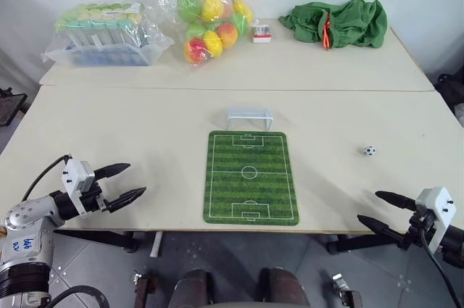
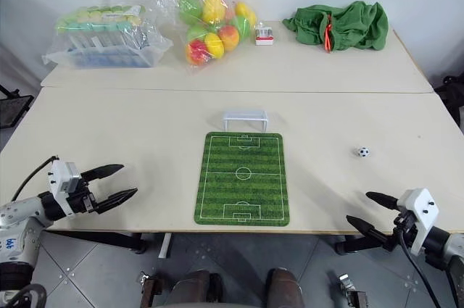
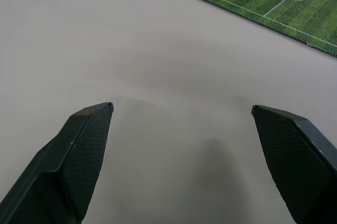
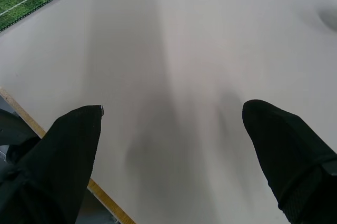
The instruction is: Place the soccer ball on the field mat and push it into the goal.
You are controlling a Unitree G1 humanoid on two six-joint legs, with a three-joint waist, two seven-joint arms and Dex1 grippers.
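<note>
Soccer ball (image 1: 370,151) sits alone on the near table (image 1: 130,127), well to the right of the field mat (image 1: 251,177) and off it, touching nothing else. Taking the field mat as the landmark: it lies flat near the table's front edge, long side running away from the robot, and the goal (image 1: 249,117) stands upright just beyond its far short end, close to the mat's edge and about centred on it.

The right gripper (image 1: 377,207) hovers at the table's front edge, right of the mat and nearer the robot than the ball, well apart from it; its two black fingers are spread wide with nothing between them. The left gripper (image 1: 127,182) hangs over the table left of the mat, fingers likewise parted and empty, pointing toward the mat.

Farther beyond the mat, on the second table (image 1: 290,69), rest a clear bag of toy fruit (image 1: 210,14), a wrapped pack of cups (image 1: 105,32) to its left, a small red-and-white item (image 1: 261,32) and a crumpled green cloth (image 1: 337,23) to the right.
</note>
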